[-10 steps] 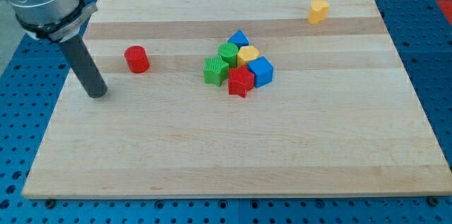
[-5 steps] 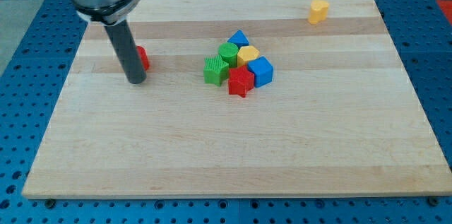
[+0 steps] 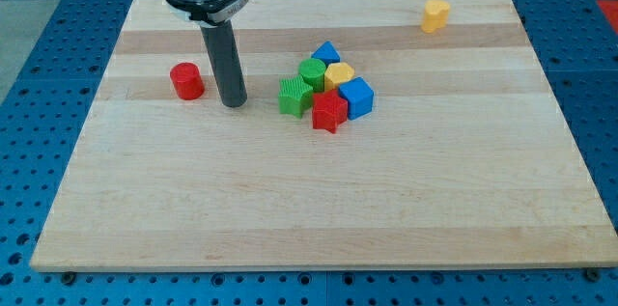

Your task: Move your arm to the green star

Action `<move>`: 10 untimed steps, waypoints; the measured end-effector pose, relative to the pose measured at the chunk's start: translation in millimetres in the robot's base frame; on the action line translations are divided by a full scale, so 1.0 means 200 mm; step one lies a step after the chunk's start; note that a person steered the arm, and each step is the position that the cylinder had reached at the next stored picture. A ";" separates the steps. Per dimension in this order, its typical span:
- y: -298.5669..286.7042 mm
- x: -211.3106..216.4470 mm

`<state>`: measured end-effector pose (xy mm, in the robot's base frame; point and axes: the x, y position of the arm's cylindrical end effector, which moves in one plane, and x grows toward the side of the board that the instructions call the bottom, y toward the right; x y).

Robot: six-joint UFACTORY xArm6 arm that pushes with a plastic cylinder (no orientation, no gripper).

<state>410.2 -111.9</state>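
The green star (image 3: 294, 96) lies on the wooden board (image 3: 319, 200) at the left edge of a tight cluster of blocks. My tip (image 3: 234, 103) rests on the board a short way to the view's left of the green star, with a gap between them. The red cylinder (image 3: 186, 81) stands to the left of my tip.
The cluster also holds a green cylinder (image 3: 312, 73), a blue block (image 3: 326, 53), a yellow block (image 3: 339, 76), a blue cube (image 3: 356, 97) and a red star (image 3: 328, 111). A yellow block (image 3: 435, 15) sits alone near the board's top right corner.
My tip has moved steadily to the view's right, from the board's left edge past the red cylinder to just left of the green star. No block has moved.
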 end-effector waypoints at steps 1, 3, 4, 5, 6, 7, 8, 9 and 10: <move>0.02 0.00; 0.12 0.00; 0.16 0.00; 0.16 0.00; 0.16 0.00; 0.17 0.00; 0.18 0.00; 0.18 0.00; 0.18 0.00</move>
